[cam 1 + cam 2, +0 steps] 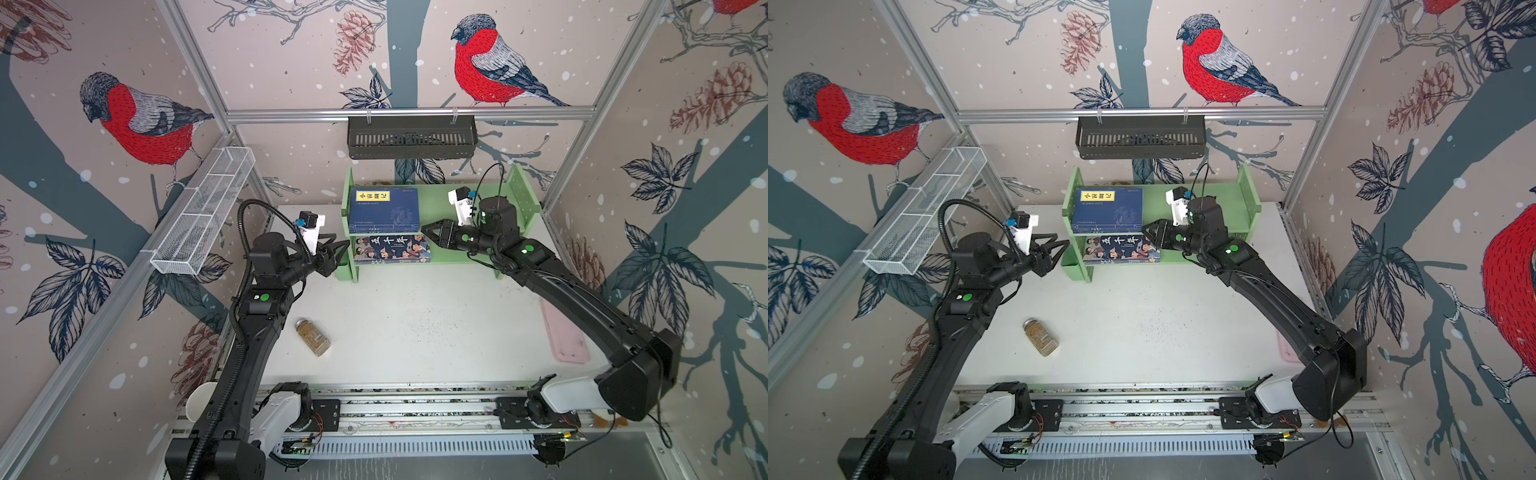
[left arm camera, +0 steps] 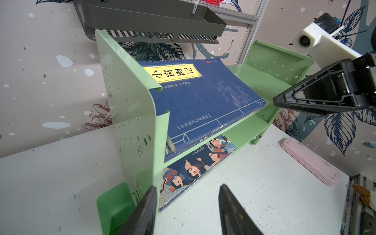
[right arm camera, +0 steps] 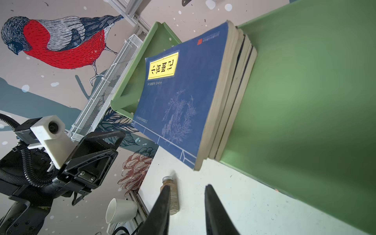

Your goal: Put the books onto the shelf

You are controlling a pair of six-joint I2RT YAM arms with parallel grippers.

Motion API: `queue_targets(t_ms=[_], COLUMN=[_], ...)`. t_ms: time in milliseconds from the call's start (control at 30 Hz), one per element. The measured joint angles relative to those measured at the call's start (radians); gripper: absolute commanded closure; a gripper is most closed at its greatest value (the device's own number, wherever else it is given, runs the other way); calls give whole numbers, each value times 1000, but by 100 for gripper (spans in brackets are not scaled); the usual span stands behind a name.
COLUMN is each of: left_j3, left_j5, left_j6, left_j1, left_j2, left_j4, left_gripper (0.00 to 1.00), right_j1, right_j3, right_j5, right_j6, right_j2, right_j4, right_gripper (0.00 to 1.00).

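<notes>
Navy books (image 1: pixel 384 210) sit stacked on the top tier of the shelf (image 1: pixel 434 203), cartoon book (image 1: pixel 390 249) underneath, left gripper (image 1: pixel 338 254) and right gripper (image 1: pixel 426 230) both part-open, empty.

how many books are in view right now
5. Four navy-blue books lie stacked on the upper tier of the green shelf; the right wrist view shows their four page edges. The cartoon-cover book lies on the lower tier beneath them. No others are visible.

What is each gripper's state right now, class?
Left gripper: open, holding nothing.
Right gripper: open, holding nothing.
</notes>
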Motion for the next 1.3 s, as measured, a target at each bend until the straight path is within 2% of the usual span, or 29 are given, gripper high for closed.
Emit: queue_targets(t_ms=[1100,1200,1300], left_j3=[-4,-4,-4], left_j5=[-30,-34,-48], left_j6=[8,9,9], left_j1=[-24,-24,-26], left_j2=[71,74,78], left_j4=[75,76,77], left_gripper=[54,56,58], right_j1=[0,-2,-2], right_j3=[115,121,128], right_j5=[-2,-2,-1], right_j6=[-5,-5,-6], right_j2=[122,126,128], right_j4=[6,3,3], right_gripper=[74,72,65])
